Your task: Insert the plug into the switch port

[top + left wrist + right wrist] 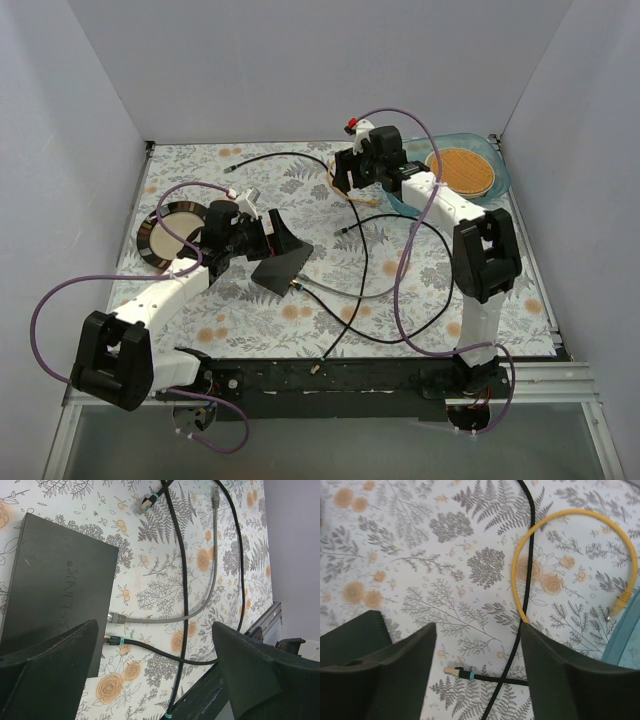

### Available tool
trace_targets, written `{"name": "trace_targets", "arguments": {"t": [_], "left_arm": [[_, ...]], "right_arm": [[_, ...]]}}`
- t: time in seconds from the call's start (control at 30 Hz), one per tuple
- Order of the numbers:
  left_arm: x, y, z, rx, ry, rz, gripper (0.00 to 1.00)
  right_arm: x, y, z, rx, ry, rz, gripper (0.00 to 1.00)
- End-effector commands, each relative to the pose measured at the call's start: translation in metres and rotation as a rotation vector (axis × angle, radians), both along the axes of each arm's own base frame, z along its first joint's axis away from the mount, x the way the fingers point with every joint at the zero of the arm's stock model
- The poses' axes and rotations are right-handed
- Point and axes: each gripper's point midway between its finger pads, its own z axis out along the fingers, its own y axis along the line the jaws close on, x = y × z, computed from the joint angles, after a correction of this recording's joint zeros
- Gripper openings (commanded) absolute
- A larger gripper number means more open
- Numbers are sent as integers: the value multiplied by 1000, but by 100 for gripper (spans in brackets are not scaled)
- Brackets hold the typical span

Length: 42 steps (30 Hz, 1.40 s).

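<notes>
The switch is a flat black box [55, 590], also in the top view [281, 264], lying on the floral cloth. Its port face [107, 630] points toward the right. A grey cable's plug [116, 617] and a black cable's teal-banded plug [111, 640] both sit against that face; I cannot tell how deep they are. My left gripper [155, 680] is open and empty, hovering over the switch's port end [262, 238]. My right gripper [475, 675] is open and empty at the back [352, 180], above a loose teal-banded plug [451, 671] on the cloth.
A yellow cable [570, 515] loops beside the right gripper. A teal bowl [497, 160] holding an orange disc stands at the back right. A dark plate [150, 240] lies at the left. Black and grey cables [365, 270] cross the middle. More loose plugs [146, 502] lie beyond the switch.
</notes>
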Motion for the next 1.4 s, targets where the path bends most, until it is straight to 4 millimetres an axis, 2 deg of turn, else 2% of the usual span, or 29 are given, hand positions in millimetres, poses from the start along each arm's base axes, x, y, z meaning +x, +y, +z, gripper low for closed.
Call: {"name": "trace_targets", "arguments": {"t": [0.0,0.1,0.27,0.43,0.6,0.63,0.67,0.8,0.97,1.03,1.07,1.13,1.17,1.2,1.27,1.37], "left_arm": [[-2,-3,21,-39,-59,-23,98],[-2,-2,21,-31,-67,-22,98],[-2,0,19,-15,-69,-20,98],[-2,0,14,-10,-54,-23,98],[-2,0,12,-8,-51,-22,98],[-2,0,13,-10,-52,-23,98],[-2,0,12,-8,-53,-20,98],[-2,0,12,-8,-52,-18,98],[-2,-1,10,-13,-42,-19,98],[-4,-1,10,-16,-40,-21,98],[-4,0,10,-15,-40,-19,98],[-4,1,12,-14,-46,-15,98],[-4,0,12,-13,-48,-16,98],[-4,1,13,-13,-51,-11,98],[-4,1,14,-12,-51,-14,98],[-5,1,15,-12,-52,-12,98]], "right_arm": [[17,-16,-44,-176,34,-17,80],[29,-32,-71,-245,91,-62,82],[46,-38,-85,-193,147,-63,82],[60,-44,-101,-224,180,-80,80],[49,-53,-128,-273,250,-88,66],[47,-54,-127,-269,253,-82,67],[39,-55,-136,-275,269,-75,66],[27,-56,-140,-267,281,-58,66],[22,-58,-146,-277,302,-53,63],[23,-58,-148,-278,309,-53,44],[22,-57,-149,-280,315,-52,30],[23,-58,-149,-279,319,-53,19],[22,-57,-150,-279,321,-50,6],[22,-55,-147,-272,319,-47,1],[22,-53,-142,-261,313,-39,1],[21,-44,-120,-195,295,-23,1]]}}
